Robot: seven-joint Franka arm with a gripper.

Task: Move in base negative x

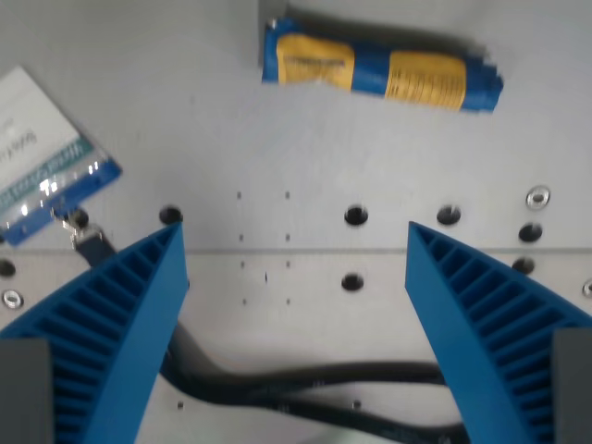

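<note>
Soft even overhead light, mild blur, glare on the badge (46, 153).

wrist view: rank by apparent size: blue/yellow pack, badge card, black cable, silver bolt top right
1. Pack, fully in frame.
2. Card or cable: unsure, card is cropped at the edge, cable partly hidden by fingers.
3. Bolt, smallest.

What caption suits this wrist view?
Open blue gripper over a gray table, blue-yellow packet ahead.
</note>
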